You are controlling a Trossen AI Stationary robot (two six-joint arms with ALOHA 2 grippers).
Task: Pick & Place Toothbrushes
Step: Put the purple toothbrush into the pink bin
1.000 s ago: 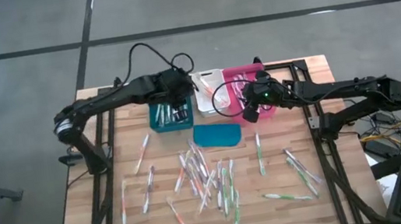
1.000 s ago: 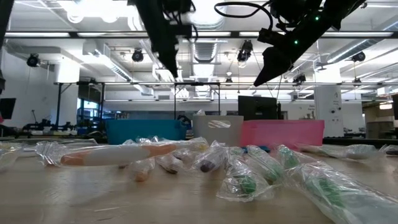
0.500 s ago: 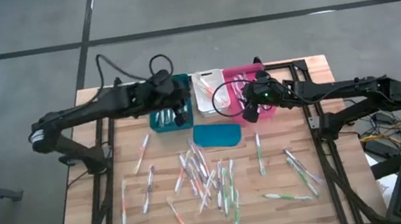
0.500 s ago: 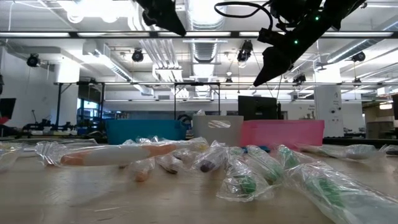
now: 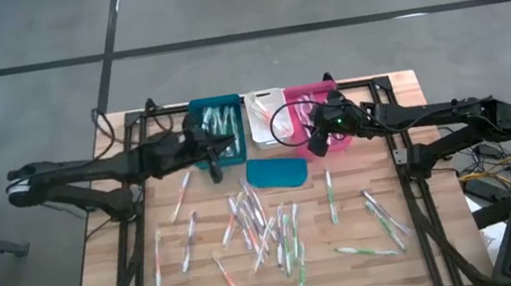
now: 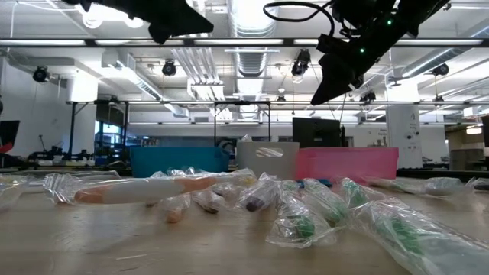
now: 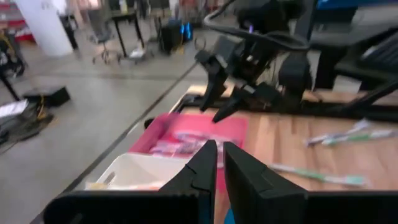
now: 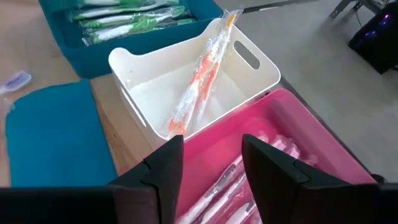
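Left arm [image 5: 99,171] raised, teal bin [image 5: 217,130] partly covered, contents blurred

No legible text — none anywhere.

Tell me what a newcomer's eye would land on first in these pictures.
First, the scatter of wrapped toothbrushes across the middle of the wooden table. Next, three bins in a row at the far edge: the teal bin with green brushes, the white bin with two orange ones, and the pink bin. The right gripper hangs open above the pink bin, while the left gripper, shut, sits near the teal bin.
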